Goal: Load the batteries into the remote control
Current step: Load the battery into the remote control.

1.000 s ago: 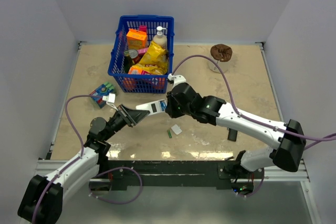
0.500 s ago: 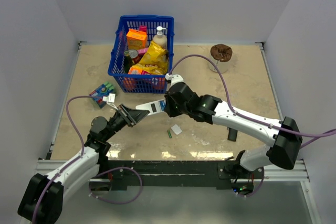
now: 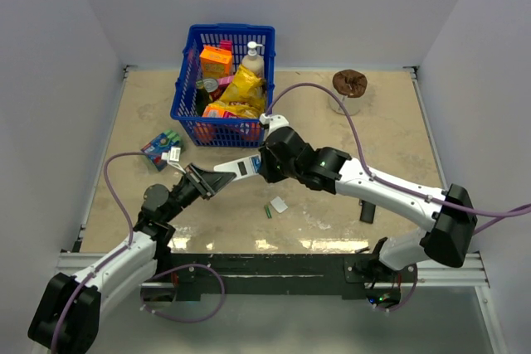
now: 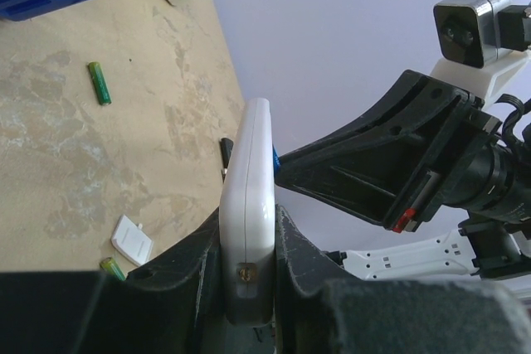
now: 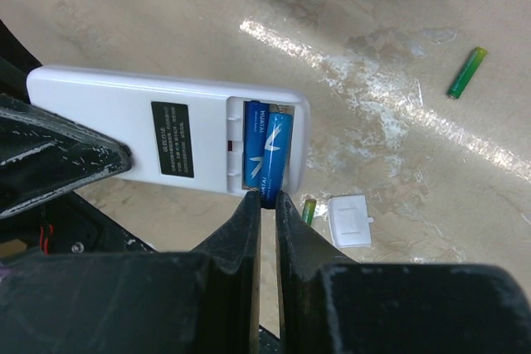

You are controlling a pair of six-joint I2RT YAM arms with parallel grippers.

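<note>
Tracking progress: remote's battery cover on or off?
Off. Two blue batteries show inside the remote, and the white cover lies apart from it on the table.

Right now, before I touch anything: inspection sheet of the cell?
Surface: beige table, mottled, with glare patches near the front.
Job's things: white remote with its compartment open and two blue batteries in it; loose green batteries on the table.
Clutter: white cover, blue basket of packaged goods, battery pack, brown lump, dark cylinder.
End effectors: left end effector shut on the remote; right end effector nearly shut, tips at one blue battery's end, grip unclear.
Cables: purple cables, one looping over each arm.
Surroundings: plain white walls; dark metal beam, white rails and wiring at the table's front edge.
</note>
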